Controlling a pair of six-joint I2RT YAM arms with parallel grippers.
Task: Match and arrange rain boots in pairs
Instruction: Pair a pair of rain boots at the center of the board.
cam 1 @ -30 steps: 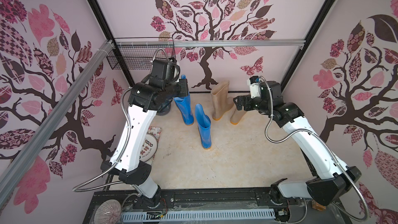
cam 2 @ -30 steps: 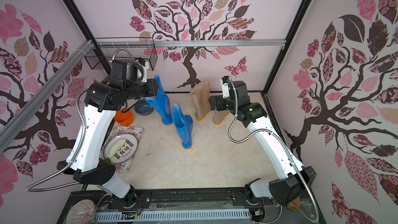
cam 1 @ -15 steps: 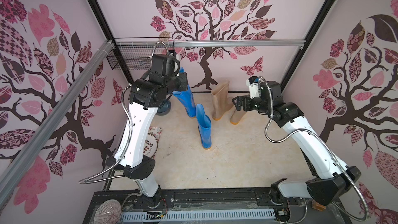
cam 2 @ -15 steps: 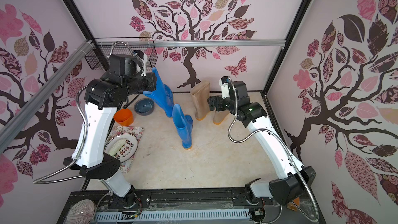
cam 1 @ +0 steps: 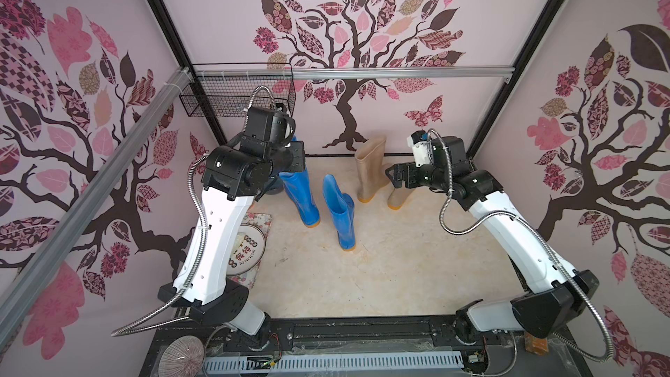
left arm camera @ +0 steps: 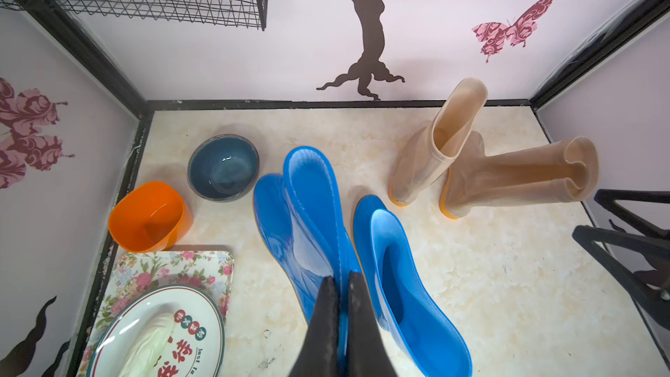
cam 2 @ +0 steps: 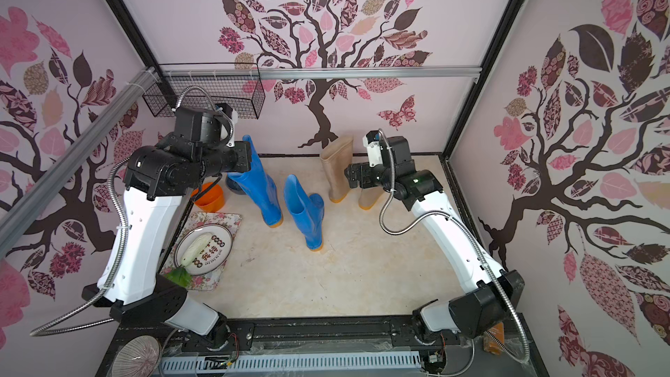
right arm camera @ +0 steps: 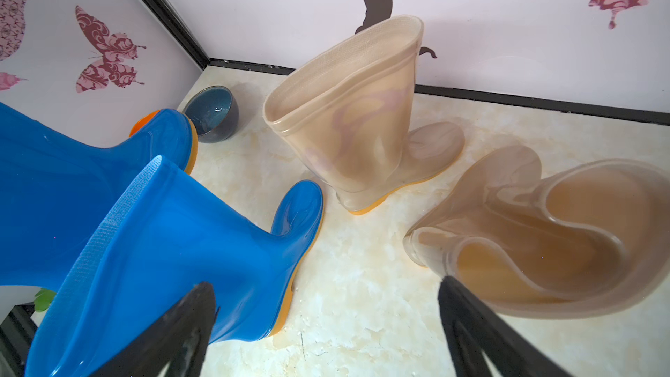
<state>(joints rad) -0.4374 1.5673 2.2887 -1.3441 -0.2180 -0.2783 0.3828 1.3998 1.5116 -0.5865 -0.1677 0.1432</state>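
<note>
At the far left, a floral tray lies on the worktop and carries a plate with a pale vegetable on it. Behind the tray stand an orange cup and, just beside it, a grey-blue bowl.

The left tool is closed on the top rim of the first blue boot. The shaft wall is pinched between the two fingers. This boot is tilted, with its shaft leaning toward the left arm, and its toe sits near the bowl. It is not possible to tell whether its orange sole rests on the worktop.

The second blue boot stands upright and free, just right of the first and nearer the robot base. In the left wrist view the two blue shafts lie side by side.

Further right, near the back wall, the first tan boot stands upright. The second tan boot stands just beside it, sole down, and a strip of worktop shows between the two low down. Its shaft is bent over sideways toward the right arm and its opening is creased.

The right tool is spread wide and holds nothing. It hangs level with the bent shaft, one finger close to the opening's rim. Contact cannot be determined.
</note>
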